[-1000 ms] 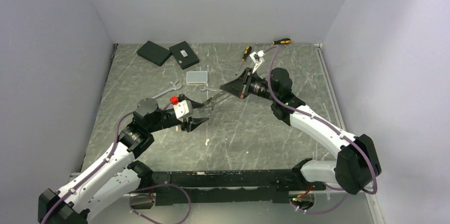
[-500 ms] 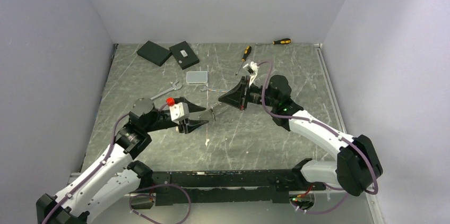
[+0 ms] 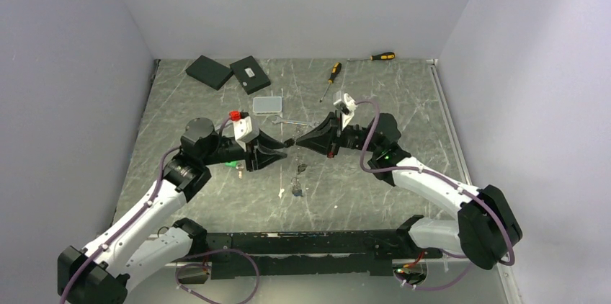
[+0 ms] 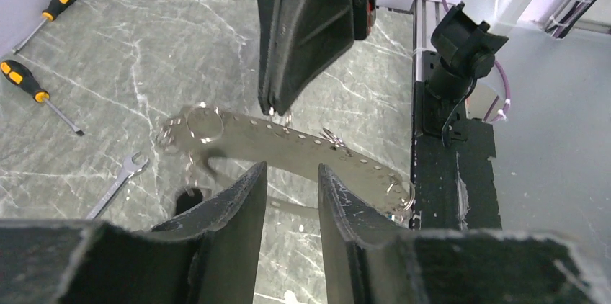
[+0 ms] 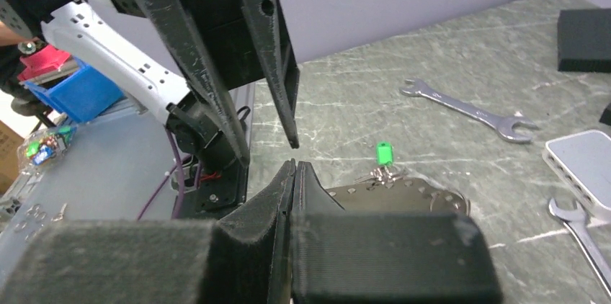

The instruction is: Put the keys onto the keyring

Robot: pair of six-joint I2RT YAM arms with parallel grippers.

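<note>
Aloft, right gripper [image 5: 294, 164] pinching keyring [image 4: 288, 149], left gripper [image 4: 292, 168] parted beside it

Two glossy white-shelled arms with black joints stand here, the left arm [image 3: 144, 210] at seven o'clock and the right arm [image 3: 432, 181] at five, both bolted to a black base rail [image 3: 310, 246] at six. A purple cable [image 3: 160, 174] loops along each, and each wrist carries a small white camera block [image 3: 245, 131], the left one topped by a red knob [image 3: 234, 114]. The left gripper [image 3: 284, 147] and right gripper [image 3: 299, 140] are matte black, with tapering wedge fingers [image 4: 230, 203] scuffed pale at the edges, and a green light [image 3: 387, 151] glows on the right arm.
</note>
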